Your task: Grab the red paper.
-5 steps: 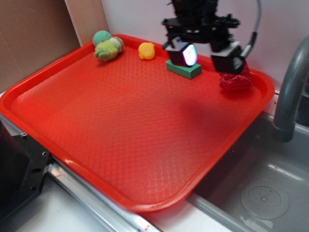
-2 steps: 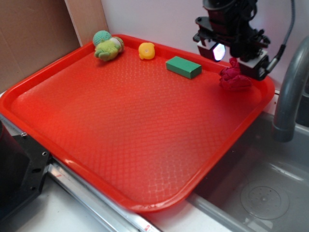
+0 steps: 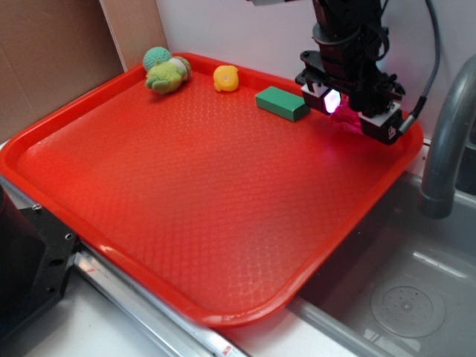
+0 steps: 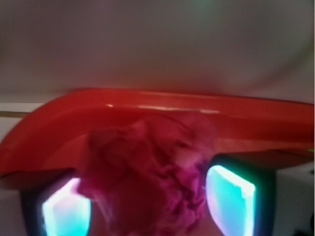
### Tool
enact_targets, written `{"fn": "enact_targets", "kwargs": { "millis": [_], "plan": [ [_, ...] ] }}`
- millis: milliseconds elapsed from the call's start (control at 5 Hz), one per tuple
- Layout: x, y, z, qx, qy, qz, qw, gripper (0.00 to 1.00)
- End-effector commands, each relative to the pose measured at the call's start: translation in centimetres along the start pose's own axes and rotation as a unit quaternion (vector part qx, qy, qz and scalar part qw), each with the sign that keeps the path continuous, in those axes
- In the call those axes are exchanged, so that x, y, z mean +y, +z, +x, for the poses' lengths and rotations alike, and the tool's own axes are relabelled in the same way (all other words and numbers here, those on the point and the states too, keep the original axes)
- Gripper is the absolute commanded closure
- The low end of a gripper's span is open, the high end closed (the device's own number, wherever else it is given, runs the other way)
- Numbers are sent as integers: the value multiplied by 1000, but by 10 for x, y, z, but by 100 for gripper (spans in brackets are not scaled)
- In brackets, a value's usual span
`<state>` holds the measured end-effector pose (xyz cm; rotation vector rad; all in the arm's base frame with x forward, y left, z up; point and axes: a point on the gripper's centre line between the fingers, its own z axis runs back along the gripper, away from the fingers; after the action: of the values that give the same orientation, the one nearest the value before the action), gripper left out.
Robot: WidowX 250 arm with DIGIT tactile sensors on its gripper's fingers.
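The red paper (image 3: 343, 117), a crumpled dark crimson ball, lies in the far right corner of the bright red tray (image 3: 223, 193). My gripper (image 3: 349, 113) is lowered over it and open, with one finger on each side. In the wrist view the paper (image 4: 152, 172) fills the gap between the two glowing pads (image 4: 230, 199) of the gripper (image 4: 147, 209). The left pad sits right at the paper's edge, the right pad is close beside it. The tray rim (image 4: 147, 105) curves just behind the paper.
A green block (image 3: 282, 103) lies just left of the gripper. A yellow toy (image 3: 226, 77) and a green plush (image 3: 166, 71) sit at the tray's far edge. A grey faucet (image 3: 446, 141) and sink (image 3: 401, 297) are to the right, a wall right behind.
The gripper has moved right from above the green block to the red paper and has come down around it, so the paper is now mostly hidden between the fingers.
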<state>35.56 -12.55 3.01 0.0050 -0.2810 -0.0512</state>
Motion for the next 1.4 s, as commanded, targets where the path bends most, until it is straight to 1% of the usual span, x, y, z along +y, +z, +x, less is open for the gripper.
{"fn": "enact_targets", "kwargs": {
  "millis": [0,200,400,600,800,1000,1200],
  "plan": [
    [-23,-4,8,-20,-15,-44,999,100],
    [-18,4,2,-28,-24,-36,999,100],
    [7,45,-10,-33,-4,-33,999,100],
    [42,103,-34,-41,43,-37,998,100],
    [71,163,-56,4,53,-28,998,100],
    [75,201,-77,71,74,31,994,100],
    [71,208,-82,88,36,7,995,100]
  ]
}}
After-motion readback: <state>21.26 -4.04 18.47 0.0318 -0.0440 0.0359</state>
